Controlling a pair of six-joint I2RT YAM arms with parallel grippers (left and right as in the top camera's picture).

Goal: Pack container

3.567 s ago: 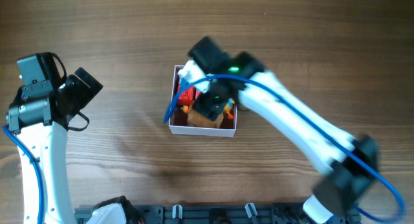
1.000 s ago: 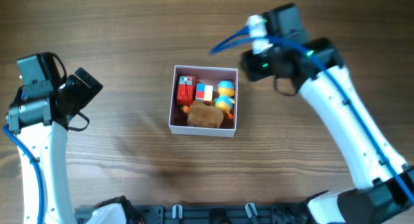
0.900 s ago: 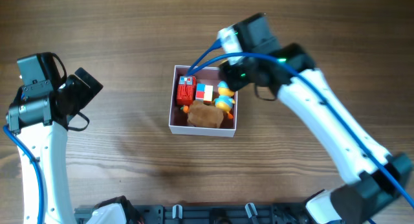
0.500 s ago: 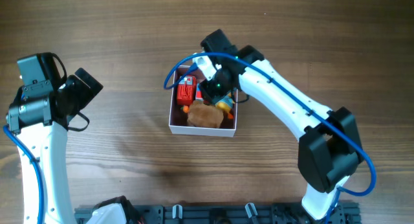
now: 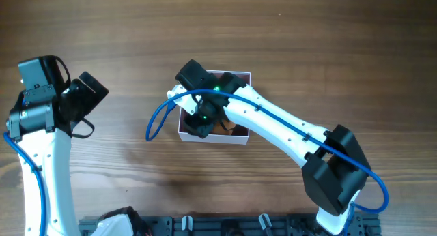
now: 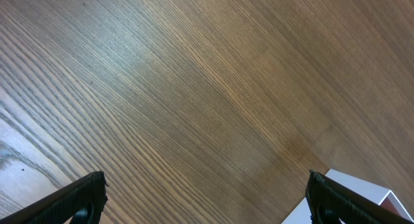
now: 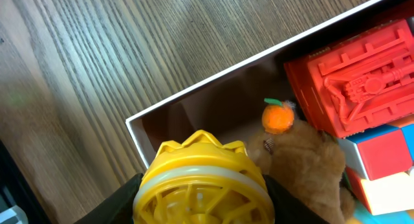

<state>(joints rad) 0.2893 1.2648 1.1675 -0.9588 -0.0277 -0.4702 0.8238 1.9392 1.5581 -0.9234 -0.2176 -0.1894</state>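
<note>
The container (image 5: pixel 235 138) is a square white-walled box at the middle of the table. In the right wrist view its white wall (image 7: pixel 213 75) encloses a red brick-like toy (image 7: pixel 352 88), a brown plush (image 7: pixel 304 162), a small orange piece (image 7: pixel 278 118) and a red, blue and white cube (image 7: pixel 381 166). My right gripper (image 5: pixel 199 122) hangs over the container's left part and is half open around a yellow ribbed ball toy (image 7: pixel 202 179) just above the near-left corner. My left gripper (image 5: pixel 92 88) is open and empty, far to the left; its fingers (image 6: pixel 206 185) frame bare wood.
The right arm lies across the container and hides most of it in the overhead view. A blue cable (image 5: pixel 157 120) loops out left of the container. A corner of the container (image 6: pixel 352 191) shows in the left wrist view. A black rail (image 5: pixel 225 226) runs along the table's front edge.
My right arm has swung from the container's right side across it to its left part, covering the toys from above. The left arm has not moved.
</note>
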